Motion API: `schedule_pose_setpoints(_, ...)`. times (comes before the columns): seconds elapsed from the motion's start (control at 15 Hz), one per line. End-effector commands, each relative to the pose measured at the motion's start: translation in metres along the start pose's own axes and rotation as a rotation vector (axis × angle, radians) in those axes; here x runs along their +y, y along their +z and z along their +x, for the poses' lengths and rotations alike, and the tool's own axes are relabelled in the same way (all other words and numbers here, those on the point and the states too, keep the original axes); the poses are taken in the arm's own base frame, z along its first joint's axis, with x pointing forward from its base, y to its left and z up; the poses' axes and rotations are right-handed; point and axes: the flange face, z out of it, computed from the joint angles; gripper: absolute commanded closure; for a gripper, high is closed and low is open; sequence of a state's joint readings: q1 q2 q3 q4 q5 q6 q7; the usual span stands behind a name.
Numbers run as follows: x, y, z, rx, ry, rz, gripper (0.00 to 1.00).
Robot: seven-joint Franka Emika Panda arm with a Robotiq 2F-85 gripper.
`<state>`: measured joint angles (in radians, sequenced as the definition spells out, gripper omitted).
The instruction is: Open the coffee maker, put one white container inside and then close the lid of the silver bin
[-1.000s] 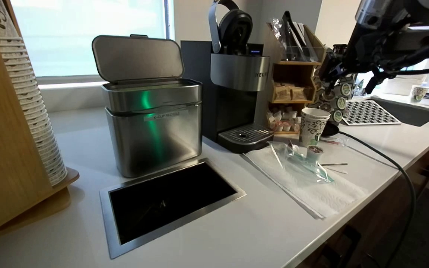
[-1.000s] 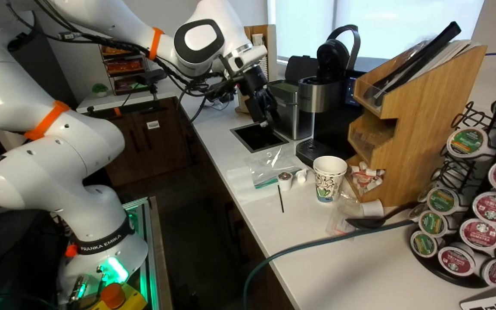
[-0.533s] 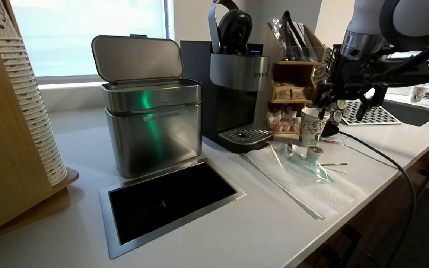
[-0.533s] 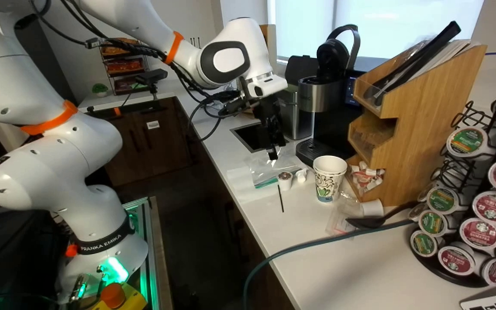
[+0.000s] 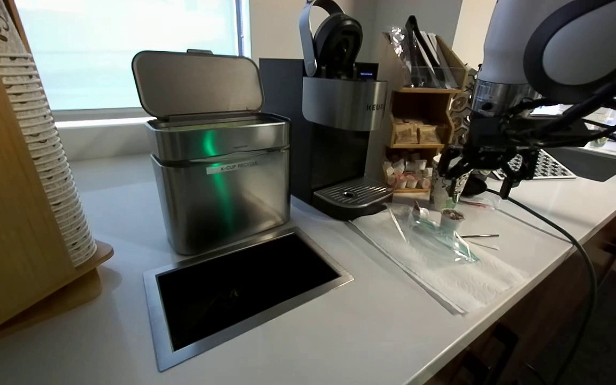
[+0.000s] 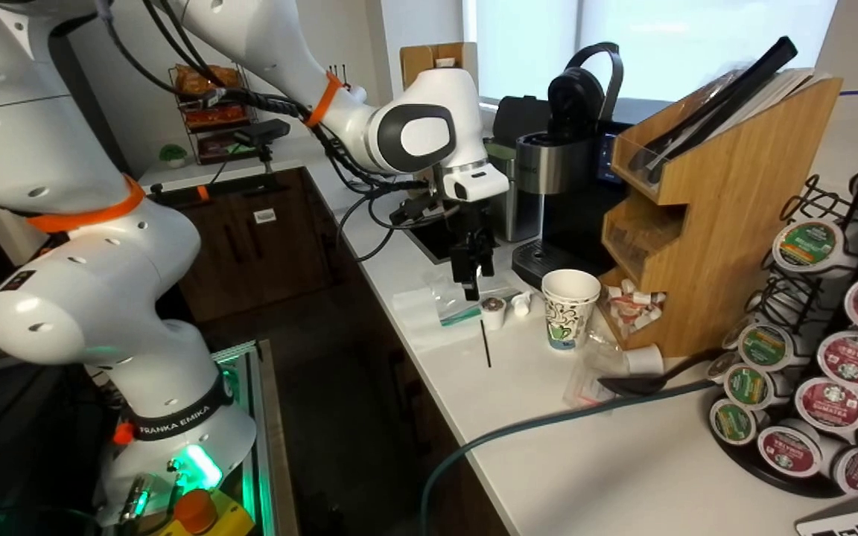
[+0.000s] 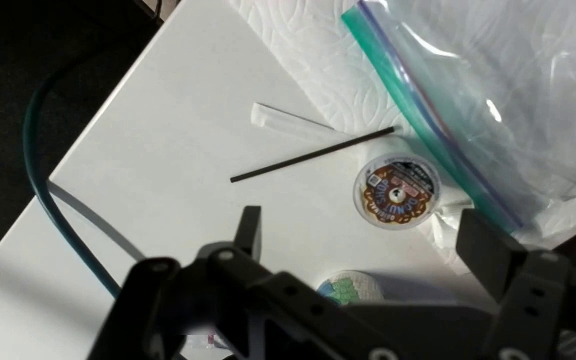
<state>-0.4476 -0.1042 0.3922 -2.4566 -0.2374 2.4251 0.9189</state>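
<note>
The coffee maker [image 5: 345, 104] stands with its top raised open. The silver bin [image 5: 228, 198] is left of it in that exterior view, with its lid [image 5: 201, 83] standing open. A white container [image 7: 397, 191] with a brown donut label stands upright on the counter. It also shows in both exterior views [image 5: 451, 222] [image 6: 492, 314]. My gripper [image 7: 360, 229] is open and empty, above the counter. In the wrist view the white container lies just beyond and between the fingertips, untouched. In the exterior views my gripper [image 5: 479, 193] [image 6: 477, 284] hangs pointing down near it.
A clear zip bag [image 7: 508, 90] lies beside the white container on a paper towel [image 5: 479, 278]. Stacked paper cups [image 6: 569, 313] stand close by. A dark stirrer [image 7: 313, 154] lies nearby. A small white cup [image 6: 521, 304], a wooden organizer [image 6: 742, 223] and a dark recess [image 5: 249, 283] are around.
My gripper has moved down toward the counter and closer to the white container, and the wrist has swung more upright. The coffee maker, bin, lid and container have not moved.
</note>
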Motion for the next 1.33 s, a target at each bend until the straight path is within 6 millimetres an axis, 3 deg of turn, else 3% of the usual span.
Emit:
schedule_pose_setpoints(0.0,-0.003,0.005,0.011,0.036,0.020,0.005,0.00)
schedule_pose_setpoints(0.33,-0.019,0.023,0.028,0.030,0.023,0.008,0.00)
schedule_pose_setpoints(0.93,-0.039,0.062,0.018,-0.015,-0.016,-0.026,0.00)
schedule_pose_setpoints(1.27,-0.044,0.070,0.015,-0.002,-0.031,-0.014,0.00)
